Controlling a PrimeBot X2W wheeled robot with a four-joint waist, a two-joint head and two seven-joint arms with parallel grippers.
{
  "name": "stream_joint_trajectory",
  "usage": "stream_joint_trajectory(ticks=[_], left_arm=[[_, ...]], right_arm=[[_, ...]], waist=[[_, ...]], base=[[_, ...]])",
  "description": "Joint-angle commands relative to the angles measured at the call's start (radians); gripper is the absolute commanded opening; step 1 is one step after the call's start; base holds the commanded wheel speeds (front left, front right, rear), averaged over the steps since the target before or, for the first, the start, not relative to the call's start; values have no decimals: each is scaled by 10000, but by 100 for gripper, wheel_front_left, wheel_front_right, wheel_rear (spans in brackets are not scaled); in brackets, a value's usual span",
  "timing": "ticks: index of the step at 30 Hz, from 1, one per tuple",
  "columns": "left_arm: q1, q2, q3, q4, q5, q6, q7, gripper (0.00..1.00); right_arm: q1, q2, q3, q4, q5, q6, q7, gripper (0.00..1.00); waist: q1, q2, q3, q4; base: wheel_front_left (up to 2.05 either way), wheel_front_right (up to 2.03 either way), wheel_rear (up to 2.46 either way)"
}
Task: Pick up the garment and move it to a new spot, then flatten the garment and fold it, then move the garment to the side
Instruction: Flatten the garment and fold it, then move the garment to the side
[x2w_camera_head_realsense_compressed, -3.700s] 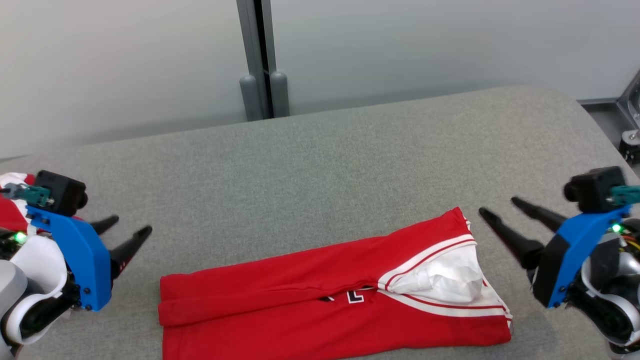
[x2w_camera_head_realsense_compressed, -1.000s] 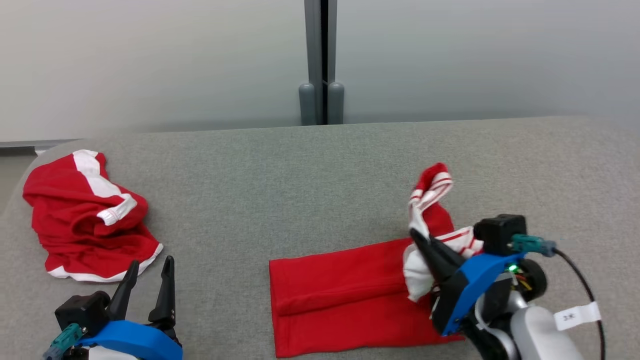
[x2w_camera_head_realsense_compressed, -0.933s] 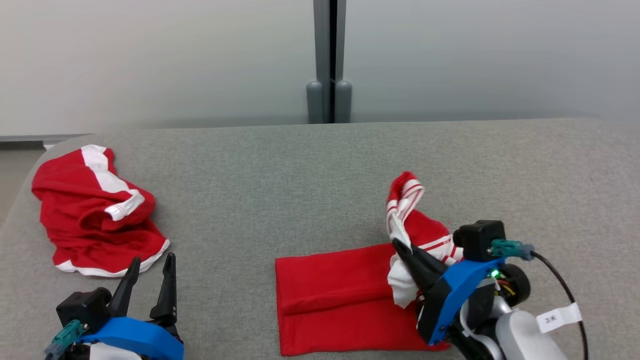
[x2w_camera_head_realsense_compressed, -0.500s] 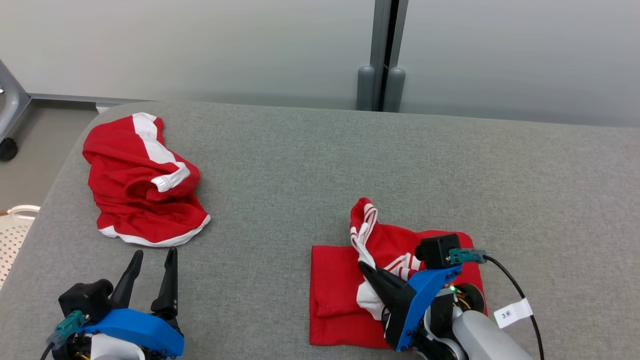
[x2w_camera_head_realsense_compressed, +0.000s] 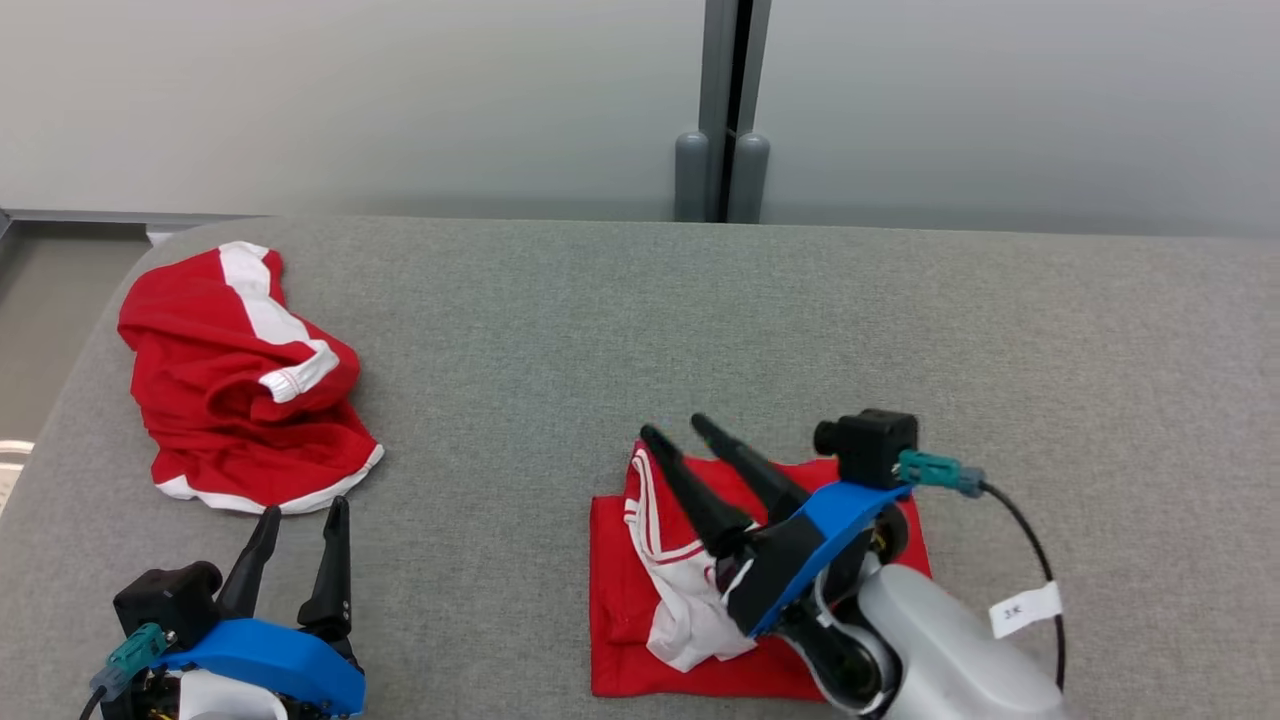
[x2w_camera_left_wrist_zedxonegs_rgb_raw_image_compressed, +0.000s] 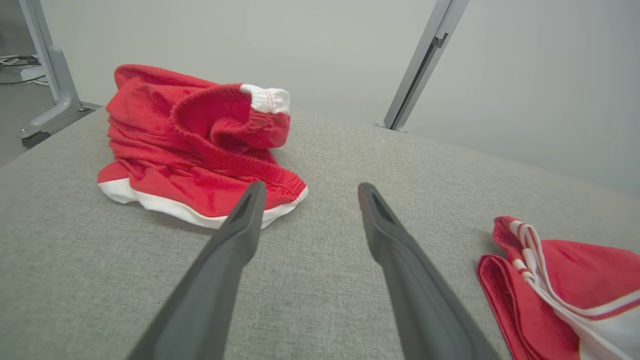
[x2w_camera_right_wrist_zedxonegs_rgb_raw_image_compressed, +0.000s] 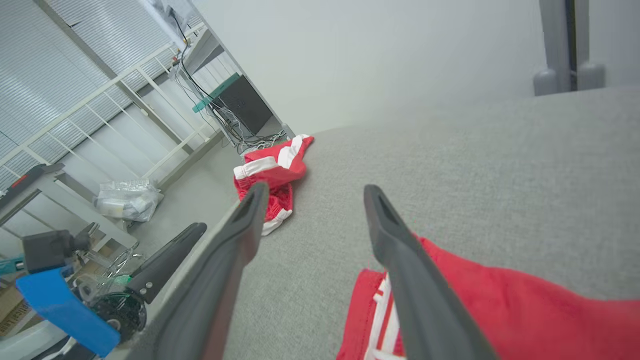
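Where a grey, felt-like cloth covers the counter (x2w_camera_head_realsense_compressed: 560, 330), a broad flat surface with a rounded left corner is seen. It is backed by pale frosted wall panels that are joined by a grey metal post (x2w_camera_head_realsense_compressed: 722, 110). A strip of dull floor (x2w_camera_head_realsense_compressed: 40, 300) is shown past the counter's left end. In the right wrist view, slatted blinds (x2w_camera_right_wrist_zedxonegs_rgb_raw_image_compressed: 60, 40) and a clear plastic bag (x2w_camera_right_wrist_zedxonegs_rgb_raw_image_compressed: 127, 200) on the floor are made out beyond it. The garment (x2w_camera_head_realsense_compressed: 625, 590), of soft red fabric with white striped trim, is laid folded into a rough rectangle at the counter's near edge, right of centre in the head view. A creased white flap edged with red stripes is draped over its top layer. The right gripper (x2w_camera_head_realsense_compressed: 673, 426) is held over the far left part of the garment, its two long, dark, tapered fingers spread apart with nothing between them. The left gripper (x2w_camera_head_realsense_compressed: 306, 506) is poised low at the near left of the counter, its fingers likewise parted and empty, pointed toward a second red garment (x2w_camera_head_realsense_compressed: 240, 400). That second piece, crumpled into a loose heap with a gathered elastic band and a white hem, is seen near the counter's left end, well apart from the folded one.
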Motion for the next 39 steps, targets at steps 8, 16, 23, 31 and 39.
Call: stream_joint_trajectory(ticks=[8, 16, 23, 31, 39], left_arm=[[243, -95, 72, -82, 19, 72, -65, 100], [270, -104, 102, -205, 139, 29, -73, 100], [567, -249, 648, -830, 519, 73, -76, 100], [1089, -645, 1486, -1582, 1394, -32, -77, 100], [1498, -1141, 2391, -2117, 2386, -218, -78, 100]], right_arm=[[564, -1548, -2424, -320, -1340, 1, -820, 100], [1743, -1634, -3941, -18, -2878, 1, -946, 100], [2861, -1271, -5344, -999, -4617, 1, -1596, 100], [4211, -746, -6283, -2756, -5938, 1, -1605, 100], [4632, -568, -6446, -2835, -6426, 1, -1607, 100]], waist=[[-1, -1, -221, -400], [-1, -1, -340, -409], [-1, -1, -615, -656], [-1, -1, -840, -1076], [-1, -1, -796, -1300]], base=[[0, 0, 0], [0, 0, 0], [0, 0, 0], [0, 0, 0], [0, 0, 0]])
